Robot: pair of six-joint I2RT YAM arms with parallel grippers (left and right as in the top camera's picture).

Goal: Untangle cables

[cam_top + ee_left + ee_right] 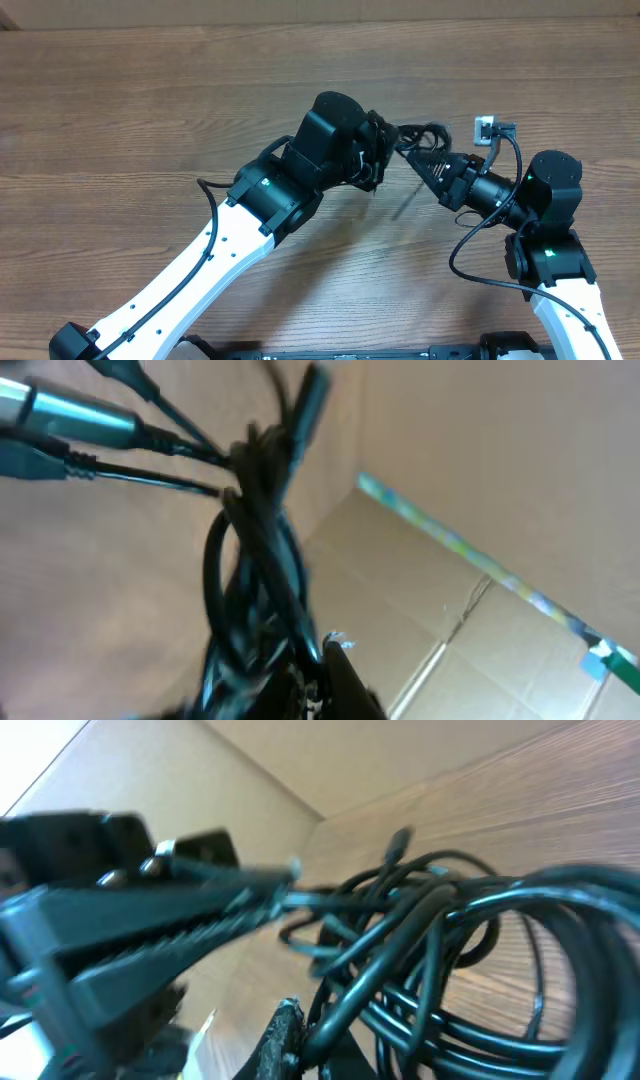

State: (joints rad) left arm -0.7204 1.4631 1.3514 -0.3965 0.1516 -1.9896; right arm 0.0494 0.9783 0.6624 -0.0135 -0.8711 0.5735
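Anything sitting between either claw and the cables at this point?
Nothing visible. The left claw and right claw are both shut on the cables, meeting at the tangled bundle from opposite sides.

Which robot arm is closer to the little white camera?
Right. The right arm is carrying the white camera on its wrist; the left arm is further off, on the far side of the cables.

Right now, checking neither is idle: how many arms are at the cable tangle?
2. The left arm comes from the lower left, the right arm from the right; left fingers and right fingers are both shut on the cables. No third arm shows.
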